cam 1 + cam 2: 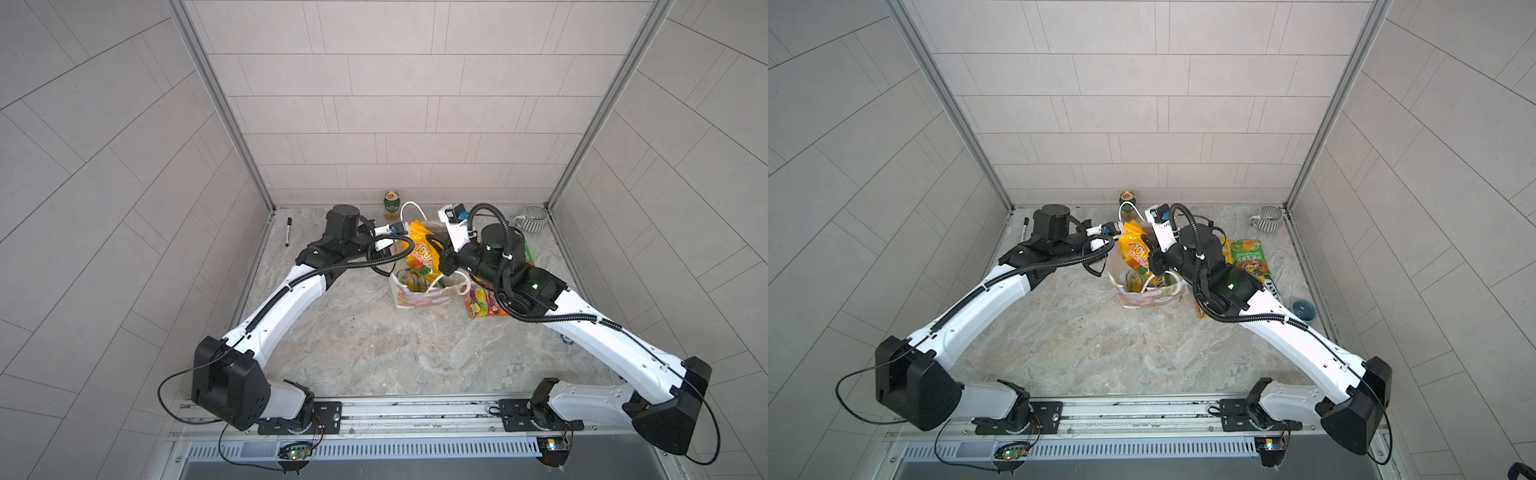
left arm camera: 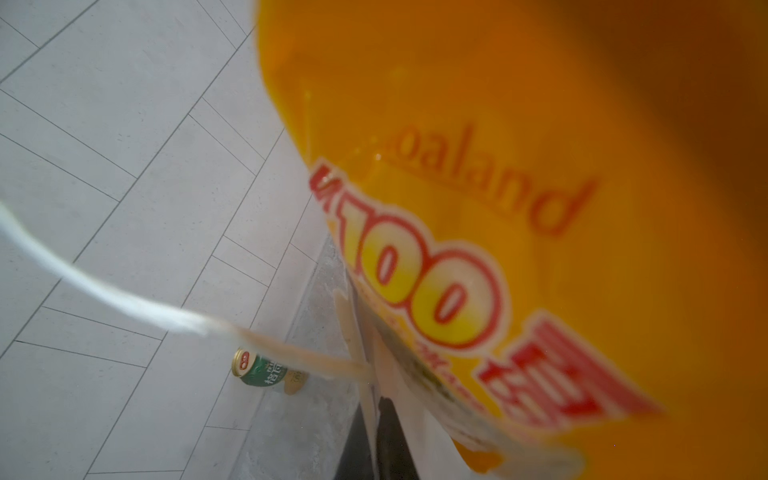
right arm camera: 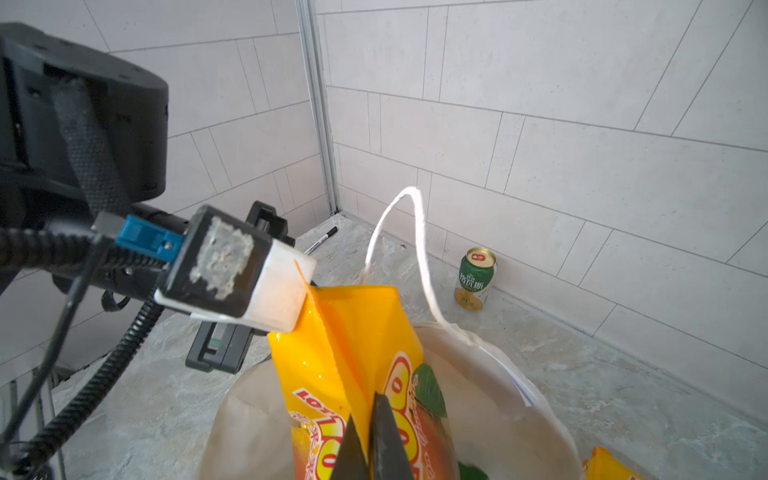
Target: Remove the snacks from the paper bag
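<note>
Glossy yellow packet [image 3: 357, 332] stands in our paper bag [image 1: 419, 299].
Our right claw [image 3: 368, 409] pinches it, our left claw [image 2: 374, 419] the bag rim; red print: "oaland", "100".

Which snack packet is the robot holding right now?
The yellow-orange packet marked 100: the right pincer pinches it, upright in the paper bag. A green packet and a red-pink packet lie flat on the table.

Yellow packet [image 1: 420, 249] upright in open paper bag [image 1: 417, 300]
</note>
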